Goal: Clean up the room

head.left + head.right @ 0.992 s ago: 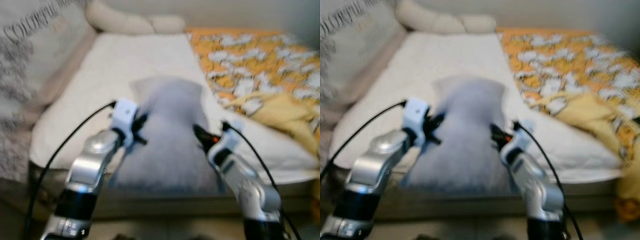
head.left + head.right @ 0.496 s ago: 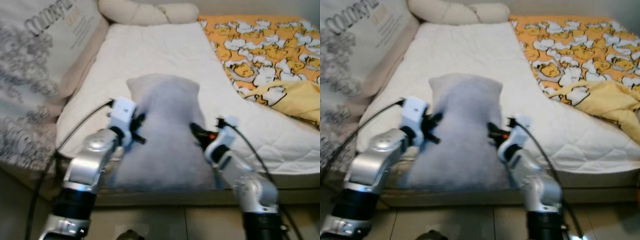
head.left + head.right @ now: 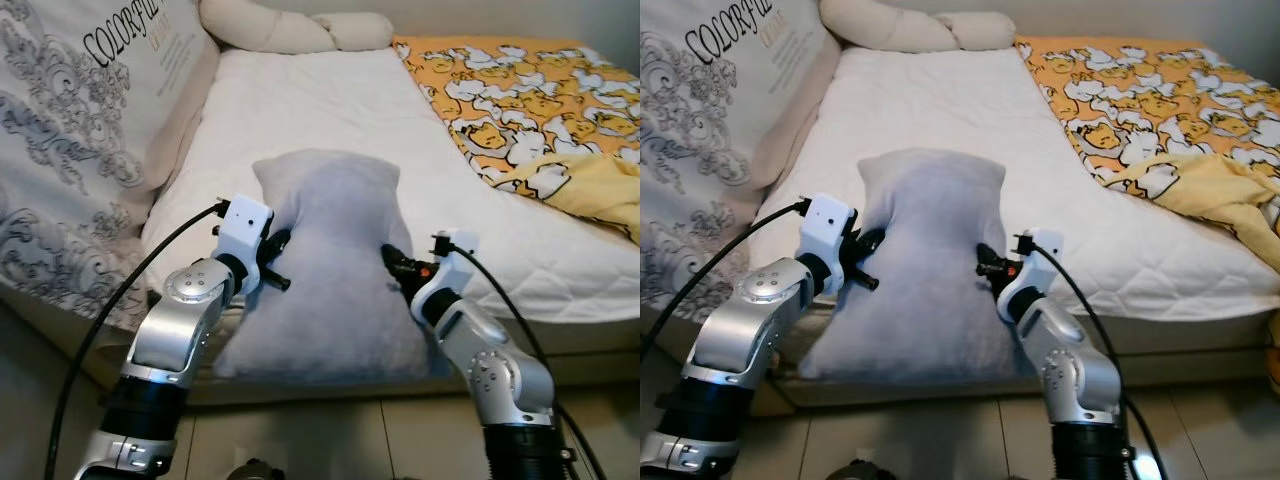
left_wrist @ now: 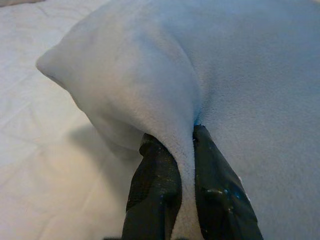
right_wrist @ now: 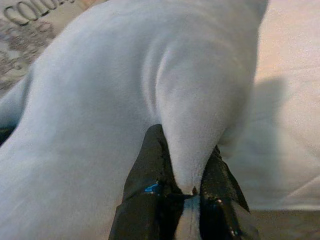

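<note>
Change: my head camera has steadied since a second ago — blur gone, patterned cushion (image 3: 70, 150) now fills 9 o'clock; both grips unchanged.
Pillow (image 3: 330, 260): soft grey fleece, plump rectangle, held up over the near edge of the mattress (image 3: 310, 110), centre of view.
Left gripper (image 4: 172, 165): at the pillow's 9 o'clock edge, fingers pinching a fold of fleece.
Right gripper (image 5: 182, 170): at the 3 o'clock edge, likewise clamped on a ridge.
Bedding: quilted white mattress; orange duck-print blanket (image 3: 520, 90) at 2 o'clock.
</note>
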`<state>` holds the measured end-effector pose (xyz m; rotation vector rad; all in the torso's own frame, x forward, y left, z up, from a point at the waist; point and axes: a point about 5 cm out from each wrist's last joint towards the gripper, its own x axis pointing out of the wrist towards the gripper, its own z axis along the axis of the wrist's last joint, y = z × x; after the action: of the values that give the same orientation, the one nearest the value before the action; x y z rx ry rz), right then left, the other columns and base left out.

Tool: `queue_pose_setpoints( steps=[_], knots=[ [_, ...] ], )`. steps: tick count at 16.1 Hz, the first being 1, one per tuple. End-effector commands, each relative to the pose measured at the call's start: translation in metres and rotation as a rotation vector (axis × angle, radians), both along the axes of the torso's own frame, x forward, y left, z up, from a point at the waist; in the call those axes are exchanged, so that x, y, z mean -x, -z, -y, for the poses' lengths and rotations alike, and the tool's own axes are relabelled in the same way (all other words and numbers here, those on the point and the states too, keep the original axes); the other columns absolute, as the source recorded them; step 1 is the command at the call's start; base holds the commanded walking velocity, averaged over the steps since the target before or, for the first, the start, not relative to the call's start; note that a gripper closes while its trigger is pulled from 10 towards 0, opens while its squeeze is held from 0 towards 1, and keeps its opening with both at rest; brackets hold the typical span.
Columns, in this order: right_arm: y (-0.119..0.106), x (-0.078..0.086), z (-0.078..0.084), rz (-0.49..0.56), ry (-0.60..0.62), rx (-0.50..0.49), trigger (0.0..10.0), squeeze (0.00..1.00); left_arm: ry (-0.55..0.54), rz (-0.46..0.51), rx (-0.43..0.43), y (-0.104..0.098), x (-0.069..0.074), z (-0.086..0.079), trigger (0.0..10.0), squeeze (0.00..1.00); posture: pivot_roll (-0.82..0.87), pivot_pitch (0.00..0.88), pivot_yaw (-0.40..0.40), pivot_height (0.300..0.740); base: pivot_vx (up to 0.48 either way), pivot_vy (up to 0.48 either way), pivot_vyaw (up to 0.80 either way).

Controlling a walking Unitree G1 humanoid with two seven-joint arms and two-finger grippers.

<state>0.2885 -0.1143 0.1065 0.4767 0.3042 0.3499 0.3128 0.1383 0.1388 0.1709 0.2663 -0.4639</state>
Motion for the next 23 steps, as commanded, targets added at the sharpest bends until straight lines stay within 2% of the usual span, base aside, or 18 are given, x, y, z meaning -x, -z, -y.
queue_pose_setpoints(
  steps=[1, 5, 7, 8, 10, 16, 20, 23],
  knots=[
    [-0.007, -0.003, 0.004, 0.037, 0.012, 0.010, 10.0, 0.00, 0.006, 0.038, 0.011, -0.010, -0.001, 0.003, 10.0, 0.00, -0.06, 0.000, -0.001, 0.740, 0.000, 0.304, 0.00],
    [-0.008, -0.004, 0.007, 0.050, 0.032, 0.024, 10.0, 0.00, -0.047, 0.071, 0.028, -0.012, 0.002, 0.000, 10.0, 0.00, -0.07, 0.000, 0.002, 0.740, 0.000, 0.000, 0.00],
    [-0.011, -0.006, 0.008, 0.092, 0.063, 0.117, 10.0, 0.00, -0.101, 0.107, 0.047, -0.019, -0.003, -0.004, 10.0, 0.00, -0.07, 0.000, -0.003, 0.740, 0.000, 0.000, 0.00],
    [-0.013, -0.006, 0.005, 0.144, 0.026, 0.141, 10.0, 0.00, -0.105, 0.121, 0.067, -0.021, -0.004, -0.005, 10.0, 0.00, -0.07, 0.000, -0.003, 0.740, 0.000, 0.000, 0.00],
    [-0.009, -0.003, 0.002, 0.105, -0.028, 0.084, 10.0, 0.00, -0.116, 0.117, 0.065, -0.021, -0.004, -0.007, 10.0, 0.00, -0.06, 0.000, 0.000, 0.740, 0.127, 0.000, 0.00],
    [-0.008, -0.006, 0.001, 0.111, -0.029, 0.092, 10.0, 0.00, -0.109, 0.129, 0.046, -0.025, -0.008, -0.009, 10.0, 0.00, -0.07, 0.000, 0.006, 0.740, 0.293, 0.000, 0.34],
    [-0.004, -0.005, -0.006, 0.092, -0.085, 0.095, 10.0, 0.00, -0.113, 0.126, 0.045, -0.025, -0.009, -0.009, 10.0, 0.00, -0.06, 0.000, 0.000, 0.740, 0.300, 0.000, 0.00],
    [-0.004, -0.005, -0.014, 0.104, -0.143, 0.125, 10.0, 0.00, -0.122, 0.119, 0.037, -0.023, -0.008, -0.016, 10.0, 0.00, -0.07, 0.000, 0.002, 0.740, 0.305, 0.000, 0.00]
  ],
)
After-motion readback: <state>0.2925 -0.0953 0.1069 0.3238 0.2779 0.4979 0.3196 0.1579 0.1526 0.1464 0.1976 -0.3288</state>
